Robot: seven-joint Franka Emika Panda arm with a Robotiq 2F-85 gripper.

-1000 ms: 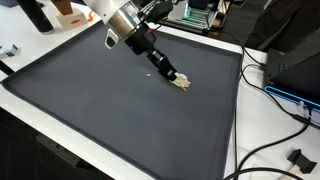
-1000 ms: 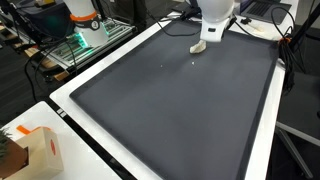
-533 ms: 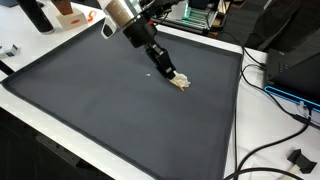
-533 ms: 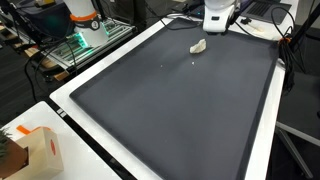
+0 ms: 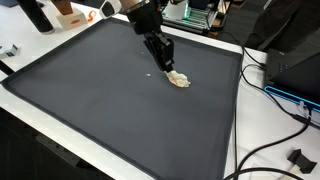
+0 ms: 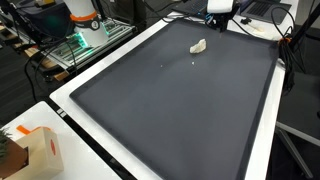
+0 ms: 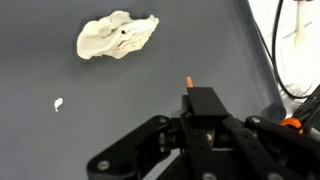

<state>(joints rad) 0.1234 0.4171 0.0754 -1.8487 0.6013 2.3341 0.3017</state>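
Exterior and wrist views of my claw (image 5: pixel 167 64) and the pale crumpled lump (image 5: pixel 179 79). A second ago the claw tip hung clear of the lump. It has since risen and drawn back towards the far edge of the dark mat (image 5: pixel 100 100). The lump lies free and unheld in much the same spot, on the far part of the mat that covers the desk (image 5: pixel 252 120). In the wrist view my fingers look drawn together into one narrow block, gripping a thin orange thing, and the lump sits well ahead of the tip. A small pale crumb (image 7: pixel 58 103) lies apart from the lump.
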